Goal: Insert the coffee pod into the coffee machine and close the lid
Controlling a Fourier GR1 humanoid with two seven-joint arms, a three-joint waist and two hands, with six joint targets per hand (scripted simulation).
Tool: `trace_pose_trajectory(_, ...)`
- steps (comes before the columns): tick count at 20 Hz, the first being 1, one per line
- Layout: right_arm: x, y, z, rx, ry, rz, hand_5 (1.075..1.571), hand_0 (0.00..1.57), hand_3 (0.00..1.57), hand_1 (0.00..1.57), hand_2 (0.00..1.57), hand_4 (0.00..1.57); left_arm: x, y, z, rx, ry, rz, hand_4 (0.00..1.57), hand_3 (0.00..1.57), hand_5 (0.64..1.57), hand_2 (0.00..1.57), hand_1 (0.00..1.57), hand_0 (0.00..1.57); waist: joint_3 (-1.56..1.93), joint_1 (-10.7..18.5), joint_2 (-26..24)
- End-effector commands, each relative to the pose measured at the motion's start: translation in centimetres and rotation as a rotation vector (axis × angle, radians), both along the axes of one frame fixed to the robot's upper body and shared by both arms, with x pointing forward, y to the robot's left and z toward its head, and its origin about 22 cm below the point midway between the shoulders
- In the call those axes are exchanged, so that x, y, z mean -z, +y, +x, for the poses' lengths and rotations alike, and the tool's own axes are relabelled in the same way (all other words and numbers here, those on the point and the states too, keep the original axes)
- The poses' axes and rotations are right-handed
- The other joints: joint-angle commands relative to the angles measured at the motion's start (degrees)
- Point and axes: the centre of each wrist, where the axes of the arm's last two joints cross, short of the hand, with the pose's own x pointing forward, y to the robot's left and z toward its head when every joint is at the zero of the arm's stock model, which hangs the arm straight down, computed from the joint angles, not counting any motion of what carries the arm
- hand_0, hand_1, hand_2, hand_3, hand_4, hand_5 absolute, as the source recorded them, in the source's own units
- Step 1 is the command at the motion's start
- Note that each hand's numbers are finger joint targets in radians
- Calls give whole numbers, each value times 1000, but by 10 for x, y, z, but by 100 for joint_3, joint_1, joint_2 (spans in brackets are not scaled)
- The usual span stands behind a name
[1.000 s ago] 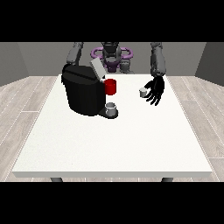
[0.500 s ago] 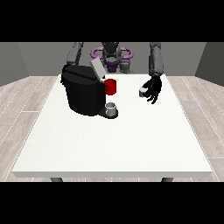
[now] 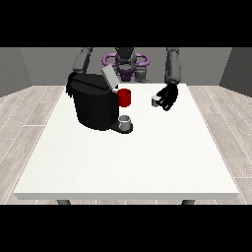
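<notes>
The black coffee machine stands on the table's left half, its grey lid tilted up and open. A red holder sticks out of its front, above a small grey cup on the drip base. The small pale coffee pod is to the right of the machine, just above the table. The hand at the view's right has its fingers curled round the pod. The hand at the view's left is mostly hidden behind the machine's far left corner.
The large white table stretches towards the camera in front of the machine. The robot's torso is behind the far edge. Grey wood floor surrounds the table.
The hand at the view's right has moved left onto the pod and its spread fingers have curled round it. The pod has shifted slightly left. The machine is unchanged.
</notes>
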Motion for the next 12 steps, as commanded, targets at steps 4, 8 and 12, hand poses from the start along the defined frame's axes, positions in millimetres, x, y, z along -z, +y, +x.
trace_pose_trajectory(4,14,-25,-3,18,80,-13,1571,0,0,0,0,283,-10,-23,11,35,54,-88,571,1348,1571,1437,1457,1457,-12,220,-403)
trace_pose_trajectory(8,25,4,-14,-11,65,-41,1571,0,0,0,0,262,-15,-18,12,78,25,-74,602,1284,1571,1377,1404,1404,-14,141,-495)
trace_pose_trajectory(12,31,0,-16,-15,94,-43,1571,0,0,0,0,249,-50,-31,32,84,50,-145,563,1326,1571,1385,1364,1364,-13,165,-769)
